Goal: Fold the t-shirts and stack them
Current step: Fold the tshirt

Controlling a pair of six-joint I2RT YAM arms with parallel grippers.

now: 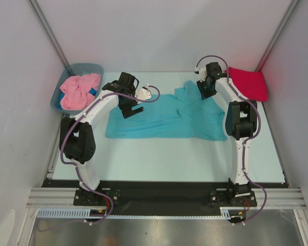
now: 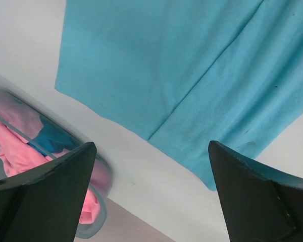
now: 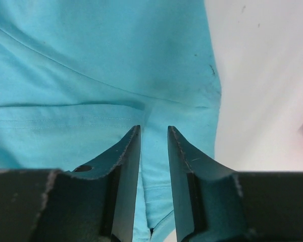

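The turquoise t-shirt (image 1: 159, 120) lies spread across the middle of the table (image 1: 159, 159), its hem toward the left and a sleeve reaching toward the far side. The crimson red t-shirt (image 1: 249, 82) sits folded at the far right corner, and the pink t-shirt (image 1: 79, 89) is bunched inside the grey-blue tub (image 1: 84, 65) at the far left. The left gripper (image 2: 151, 145) hangs over the shirt's far left edge with its fingers spread wide and nothing between them. The right gripper (image 3: 154, 128) is low over the shirt's far right part, its fingers only narrowly parted. Turquoise cloth shows in the gap, but whether they pinch it cannot be told.
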